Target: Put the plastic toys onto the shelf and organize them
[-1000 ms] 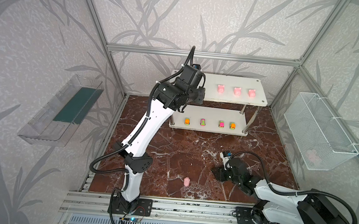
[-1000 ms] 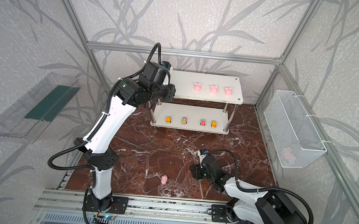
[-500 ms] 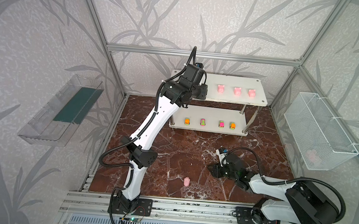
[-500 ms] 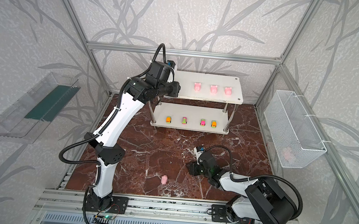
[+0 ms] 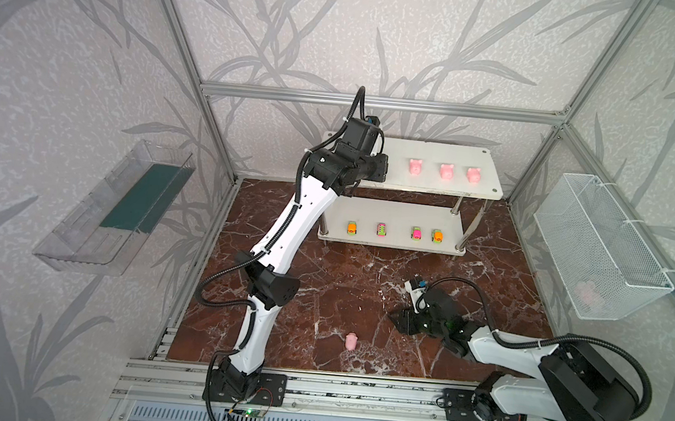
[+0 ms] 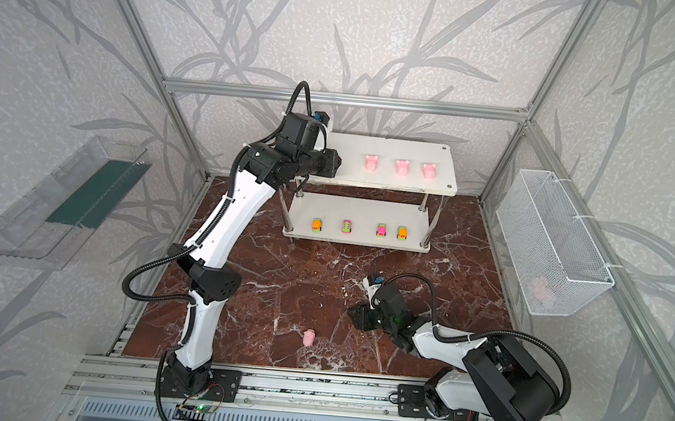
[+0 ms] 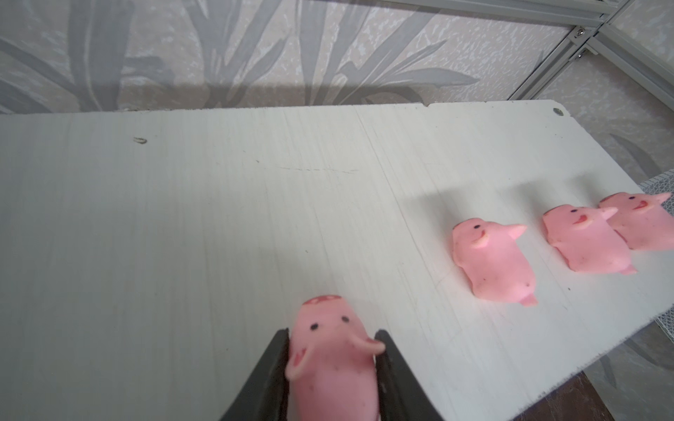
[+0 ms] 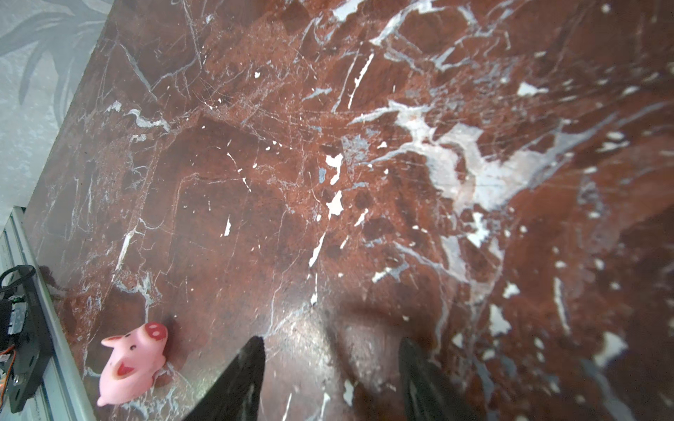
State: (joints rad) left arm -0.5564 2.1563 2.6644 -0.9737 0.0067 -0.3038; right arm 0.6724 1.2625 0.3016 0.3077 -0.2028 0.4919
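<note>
Since a second back: left arm has reached further out over the shelf; right arm has swung in toward the middle of the marble floor

Left gripper: jaws clamped on the flanks of the held pig, snout forward, low over the bare end of the top tier. Touching the board or just above it, cannot tell

Done: three pigs in a row on the top tier, four cars in a row on the lower tier

Left to do: set the held pig down beside that row, then fetch the loose pig from the floor near the front rail

Right gripper: jaws apart, empty, near the loose pig, not touching it

Pink shape in the wire basket, too blurred to name; if a toy, it remains too

Judgement: well past halfway
</note>
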